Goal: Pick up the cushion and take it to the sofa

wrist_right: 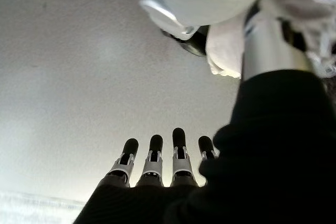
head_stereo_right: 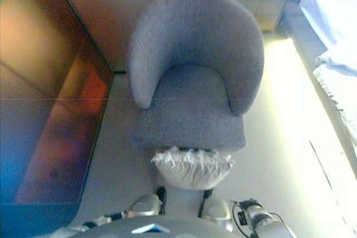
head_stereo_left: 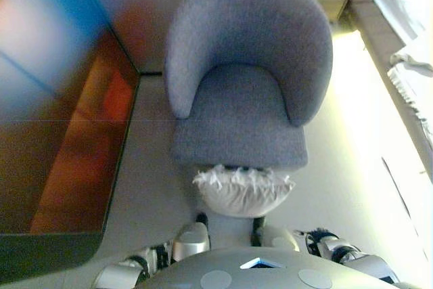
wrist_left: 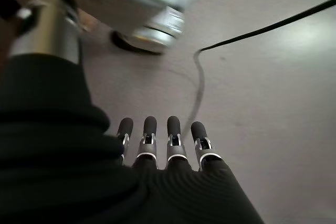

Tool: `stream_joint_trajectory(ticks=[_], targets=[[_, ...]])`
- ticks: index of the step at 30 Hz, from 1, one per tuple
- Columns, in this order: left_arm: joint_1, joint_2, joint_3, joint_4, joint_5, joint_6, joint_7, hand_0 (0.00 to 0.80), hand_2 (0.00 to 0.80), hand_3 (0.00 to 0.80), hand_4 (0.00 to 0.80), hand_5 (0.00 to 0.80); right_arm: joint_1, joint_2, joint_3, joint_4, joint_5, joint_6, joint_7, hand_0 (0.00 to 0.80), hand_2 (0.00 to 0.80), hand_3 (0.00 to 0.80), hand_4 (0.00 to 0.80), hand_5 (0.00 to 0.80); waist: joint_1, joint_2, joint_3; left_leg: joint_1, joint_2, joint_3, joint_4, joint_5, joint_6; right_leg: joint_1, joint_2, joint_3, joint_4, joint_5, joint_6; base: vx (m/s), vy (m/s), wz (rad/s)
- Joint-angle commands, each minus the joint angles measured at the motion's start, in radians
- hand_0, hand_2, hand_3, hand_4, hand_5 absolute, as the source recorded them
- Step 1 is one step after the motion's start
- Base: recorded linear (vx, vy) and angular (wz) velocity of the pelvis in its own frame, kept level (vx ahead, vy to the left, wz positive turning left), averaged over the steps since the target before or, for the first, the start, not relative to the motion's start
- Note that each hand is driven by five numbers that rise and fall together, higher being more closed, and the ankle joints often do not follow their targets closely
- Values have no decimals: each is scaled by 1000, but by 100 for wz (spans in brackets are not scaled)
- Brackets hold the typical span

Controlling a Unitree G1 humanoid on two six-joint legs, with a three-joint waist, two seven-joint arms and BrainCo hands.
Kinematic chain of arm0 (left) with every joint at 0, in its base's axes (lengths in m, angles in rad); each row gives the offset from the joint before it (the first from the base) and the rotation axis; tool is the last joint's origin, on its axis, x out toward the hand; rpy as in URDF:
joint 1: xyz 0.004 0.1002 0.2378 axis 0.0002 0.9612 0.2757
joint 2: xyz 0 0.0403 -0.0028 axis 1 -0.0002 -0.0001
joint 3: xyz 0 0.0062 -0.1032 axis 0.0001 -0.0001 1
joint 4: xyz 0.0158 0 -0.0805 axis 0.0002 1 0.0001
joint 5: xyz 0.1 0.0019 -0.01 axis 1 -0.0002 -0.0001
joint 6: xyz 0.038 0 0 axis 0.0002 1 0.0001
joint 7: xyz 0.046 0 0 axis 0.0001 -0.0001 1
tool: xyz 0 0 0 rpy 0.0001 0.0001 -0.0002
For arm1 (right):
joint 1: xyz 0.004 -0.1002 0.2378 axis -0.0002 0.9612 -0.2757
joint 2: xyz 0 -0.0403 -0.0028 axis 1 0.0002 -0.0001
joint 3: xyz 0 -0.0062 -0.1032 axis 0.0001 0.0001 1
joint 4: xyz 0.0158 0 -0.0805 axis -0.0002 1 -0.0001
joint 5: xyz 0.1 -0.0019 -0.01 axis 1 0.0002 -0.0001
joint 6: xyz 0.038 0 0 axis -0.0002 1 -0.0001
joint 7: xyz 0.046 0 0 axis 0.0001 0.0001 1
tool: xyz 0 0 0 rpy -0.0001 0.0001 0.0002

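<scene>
Lying on the pale floor [head_stereo_left: 352,187], the white frilled fabric cushion [head_stereo_left: 243,191] touches the front edge of the grey upholstered tub armchair [head_stereo_left: 243,86]. Left hand [wrist_left: 157,145] and right hand [wrist_right: 157,161] hang empty, fingers straight.

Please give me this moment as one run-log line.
white fringed fabric cushion: on floor, against grey upholstered tub chair front | left hand: open, empty | right hand: open, empty
</scene>
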Motion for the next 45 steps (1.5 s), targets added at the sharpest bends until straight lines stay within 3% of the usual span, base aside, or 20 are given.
stream_joint_trajectory(ticks=[1,3,5,6,11,15,21,39,45], targets=[[-117,-16,-45,-9,-5,-74,-30,0,0,0,0,0,-169,-34,42,-46,83,-63,-100,0,0,0,0,0,-16,18,127,-155,4,-29,100,75,-20,-21,-10,43,40,-3,20,-346,-67,0],[-127,-35,-87,-2,12,-156,16,0,0,0,0,0,-180,-29,55,-67,119,-80,-139,0,0,0,0,0,-11,11,154,-204,1,-25,106,82,-17,-74,-14,33,49,9,23,-259,-74,-4],[-164,-30,-89,-17,1,-198,25,0,0,0,0,0,-206,-27,50,-86,88,-80,-186,0,0,0,0,0,-33,13,192,-238,-4,-30,113,82,-17,-127,-12,56,68,18,33,-148,60,-2],[-188,-23,-81,-11,-30,-229,15,0,0,0,0,0,-187,-31,74,-88,63,-129,-225,0,0,0,0,0,-57,20,210,-255,-4,-21,113,86,-13,-155,1,74,78,23,23,-81,176,-1],[-229,45,-102,-101,-127,-225,41,0,0,0,0,0,-211,-121,35,-161,4,-162,-261,0,0,0,0,0,-87,27,262,-322,-3,0,151,85,-5,-232,-1,110,116,27,37,-54,68,-19],[-236,74,-89,-192,-124,-257,49,0,0,0,0,0,-234,-161,26,-253,-5,-142,-295,0,0,0,0,0,-88,20,308,-386,4,11,180,87,-3,-301,7,117,152,25,35,-105,-25,-15],[-302,94,-104,-220,-106,-268,25,0,0,0,0,0,-334,-199,33,-282,-10,-111,-334,0,0,0,0,0,-90,24,351,-513,8,7,253,81,1,-434,17,114,236,8,27,-74,-26,-1],[-477,223,-137,-293,-155,-376,99,0,0,0,0,0,-553,-372,65,-369,46,-188,-366,0,0,0,0,0,-93,41,356,-1060,6,-54,564,12,3,-981,40,132,582,-52,-14,-45,-19,1],[-525,289,-150,-338,-134,-482,108,0,0,0,0,0,-591,-431,77,-342,62,-264,-337,0,0,0,0,0,-88,41,356,-1186,-2,-60,619,-6,-2,-1110,34,122,655,-62,-9,-2,-8,-3]])
